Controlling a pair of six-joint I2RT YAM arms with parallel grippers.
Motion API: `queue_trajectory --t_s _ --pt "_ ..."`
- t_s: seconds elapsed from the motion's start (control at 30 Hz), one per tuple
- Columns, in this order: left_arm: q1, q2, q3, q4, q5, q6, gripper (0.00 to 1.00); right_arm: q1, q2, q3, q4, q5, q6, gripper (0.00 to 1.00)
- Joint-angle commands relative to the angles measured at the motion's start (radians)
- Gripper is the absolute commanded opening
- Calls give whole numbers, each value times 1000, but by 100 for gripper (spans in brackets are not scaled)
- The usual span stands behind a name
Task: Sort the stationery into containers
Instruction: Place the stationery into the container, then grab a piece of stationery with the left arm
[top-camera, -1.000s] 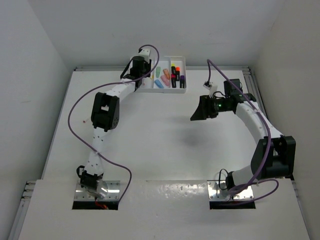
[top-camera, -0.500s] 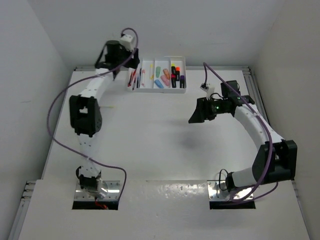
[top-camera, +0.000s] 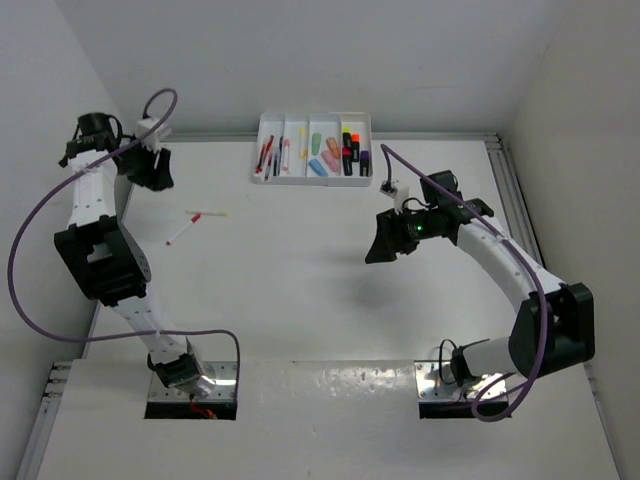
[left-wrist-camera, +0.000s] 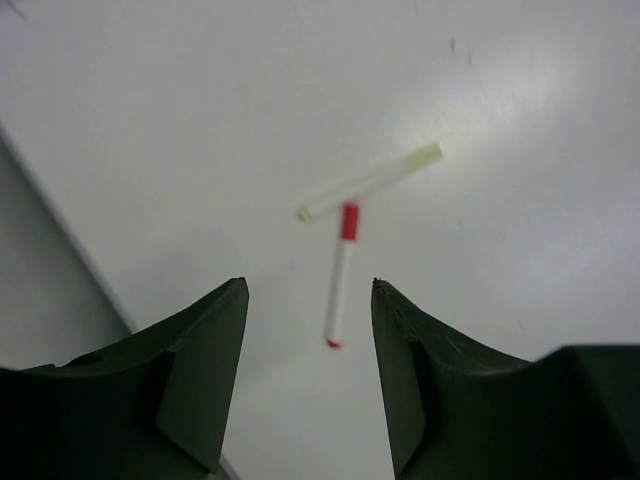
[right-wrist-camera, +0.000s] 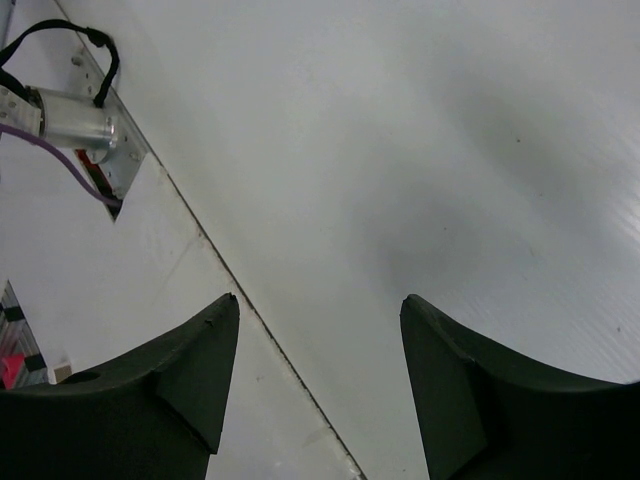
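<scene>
1. The left gripper (top-camera: 158, 175) hung well to the left of the white tray (top-camera: 314, 117), a little nearer than it. Its jaws stood partly apart with nothing between them, as the left wrist view (left-wrist-camera: 310, 290) showed.
2. A red-and-white pen (top-camera: 183, 229) lay on the table (top-camera: 300, 300) to the left of the tray and nearer than it, outside any compartment. In the left wrist view it (left-wrist-camera: 340, 275) showed in the gap between the jaws, on the table well beyond them.
3. A pale yellowish pen (top-camera: 212, 214) lay just beside the first one's red end, slightly closer to the tray. The two (left-wrist-camera: 370, 181) were almost touching.
4. The tray's two left compartments held thin pens (top-camera: 266, 155), and its two right ones held highlighters (top-camera: 322, 155).
5. The right gripper (top-camera: 385, 240) hovered nearer than the tray's right end, apart from it. Its jaws were spread wide and empty (right-wrist-camera: 320, 305) over bare table.
</scene>
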Motion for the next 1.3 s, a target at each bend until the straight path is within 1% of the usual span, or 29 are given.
queue_trajectory --t_s 0.0,0.13,0.3,0.43,0.57,0.7,0.83,0.93,0.97,1.07,1.13,1.2,1.27 --pt "26 45 -87 -178 -52 173 58 19 12 39 9 14 -11 65" --pt "26 111 -176 -182 -98 213 58 25 23 37 8 10 -5 65" --pt "14 141 -241 -64 -148 162 58 26 22 27 9 18 -5 65" --pt "-17 194 -242 -32 -214 139 58 26 28 27 11 17 2 65" --pt "-37 248 -230 14 -239 112 57 25 32 33 6 21 3 65" --pt "-46 297 -178 -6 -236 115 53 26 35 28 6 23 2 65" --pt "-58 342 -143 -26 -245 116 45 26 34 22 11 23 5 65" --pt "-61 357 -143 -35 -236 124 32 26 35 24 13 21 6 65" --pt "-66 357 -146 -40 -231 130 31 25 35 25 13 20 6 65" --pt "-84 340 -193 -64 -207 171 24 26 31 25 13 23 6 64" --pt "-101 305 -262 -60 -193 200 16 25 29 24 20 23 9 64" --pt "-118 264 -342 -46 -182 211 13 26 19 10 40 23 29 63" --pt "-147 237 -389 -43 -166 214 11 30 14 8 65 24 41 63"
